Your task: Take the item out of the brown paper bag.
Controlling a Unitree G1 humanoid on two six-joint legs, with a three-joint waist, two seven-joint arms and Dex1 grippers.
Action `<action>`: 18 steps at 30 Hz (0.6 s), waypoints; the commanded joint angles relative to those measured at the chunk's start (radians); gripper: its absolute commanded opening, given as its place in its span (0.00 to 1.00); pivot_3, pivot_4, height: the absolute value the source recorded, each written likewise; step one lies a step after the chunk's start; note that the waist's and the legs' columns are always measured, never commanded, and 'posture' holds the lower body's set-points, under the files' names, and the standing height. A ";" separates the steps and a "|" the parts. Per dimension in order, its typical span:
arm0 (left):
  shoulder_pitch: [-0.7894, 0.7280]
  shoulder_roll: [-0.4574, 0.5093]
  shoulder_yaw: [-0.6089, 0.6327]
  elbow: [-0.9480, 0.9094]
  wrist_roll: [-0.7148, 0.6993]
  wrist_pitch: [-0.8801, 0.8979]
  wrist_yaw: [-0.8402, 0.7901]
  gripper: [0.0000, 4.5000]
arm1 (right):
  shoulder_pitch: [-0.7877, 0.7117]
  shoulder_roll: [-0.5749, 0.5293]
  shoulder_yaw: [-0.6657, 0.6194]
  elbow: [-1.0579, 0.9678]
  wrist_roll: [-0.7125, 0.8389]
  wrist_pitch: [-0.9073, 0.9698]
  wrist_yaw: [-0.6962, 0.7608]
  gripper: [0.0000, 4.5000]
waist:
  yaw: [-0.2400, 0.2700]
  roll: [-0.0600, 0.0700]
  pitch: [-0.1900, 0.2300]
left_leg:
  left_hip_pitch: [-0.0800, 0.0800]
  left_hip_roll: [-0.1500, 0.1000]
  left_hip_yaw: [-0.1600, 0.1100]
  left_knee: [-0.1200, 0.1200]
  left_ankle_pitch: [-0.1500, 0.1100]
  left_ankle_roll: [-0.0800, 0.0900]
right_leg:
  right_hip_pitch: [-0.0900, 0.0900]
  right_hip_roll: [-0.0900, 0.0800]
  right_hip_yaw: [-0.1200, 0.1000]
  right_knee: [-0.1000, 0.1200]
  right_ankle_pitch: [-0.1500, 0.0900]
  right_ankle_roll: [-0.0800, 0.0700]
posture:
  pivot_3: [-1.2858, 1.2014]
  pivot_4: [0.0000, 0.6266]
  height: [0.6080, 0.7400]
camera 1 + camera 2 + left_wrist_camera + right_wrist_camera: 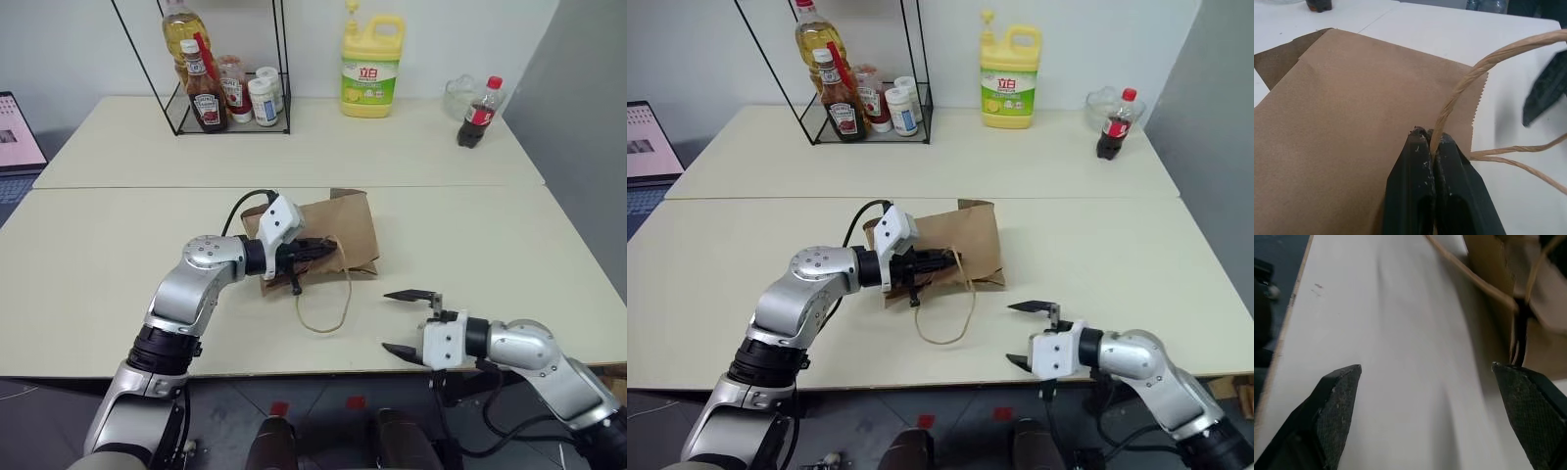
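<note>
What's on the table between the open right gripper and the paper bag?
Mostly bare tabletop. The bag's loose cord handle loops out toward the right gripper, seen in both eye views. The left gripper is shut on the other handle.

Brown paper bag [338,230] lying flat on the pale table [509,235], creased, open end toward the near edge, one tan cord handle [328,304] looping out over the tabletop, another pinched in black fingers [1432,191].

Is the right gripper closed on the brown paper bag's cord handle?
No, the right gripper is open over bare table, apart from the brown paper bag.
</note>
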 commanded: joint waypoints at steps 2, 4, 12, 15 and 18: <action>0.003 0.003 0.016 -0.064 -0.020 0.010 0.010 0.01 | -0.118 0.077 0.037 0.197 -0.138 -0.251 -0.143 1.00 | 0.000 0.000 0.000 | 0.002 0.000 0.000 -0.001 0.000 -0.001 | 0.001 0.000 0.000 0.000 0.000 0.000 | 0.52 0.24 1.00; 0.002 0.001 0.017 -0.070 -0.021 0.016 0.012 0.01 | -0.174 0.124 0.053 0.279 -0.192 -0.303 -0.198 1.00 | -0.001 0.000 0.000 | 0.002 0.000 0.000 -0.001 0.001 -0.002 | 0.002 0.000 0.000 0.000 0.000 0.000 | 0.52 0.24 1.00; 0.009 0.013 0.025 -0.104 -0.027 0.039 0.021 0.00 | -0.303 0.257 0.131 0.444 -0.271 -0.388 -0.275 0.88 | -0.002 0.000 0.000 | 0.002 0.000 0.000 -0.001 0.001 -0.003 | 0.002 0.000 0.000 -0.001 0.000 0.000 | 0.52 0.24 1.00; 0.010 0.016 0.031 -0.115 -0.027 0.050 0.029 0.00 | -0.316 0.267 0.143 0.473 -0.272 -0.404 -0.282 0.64 | -0.001 0.000 0.000 | 0.002 0.000 0.000 -0.001 0.001 -0.003 | 0.002 0.000 0.000 -0.001 0.000 0.000 | 0.52 0.24 1.00; 0.009 0.015 0.037 -0.122 -0.028 0.057 0.035 0.00 | -0.321 0.281 0.152 0.498 -0.261 -0.406 -0.279 0.40 | -0.001 0.000 0.000 | 0.002 0.000 0.000 -0.001 0.001 -0.002 | 0.002 0.000 0.000 -0.001 0.000 0.000 | 0.52 0.24 1.00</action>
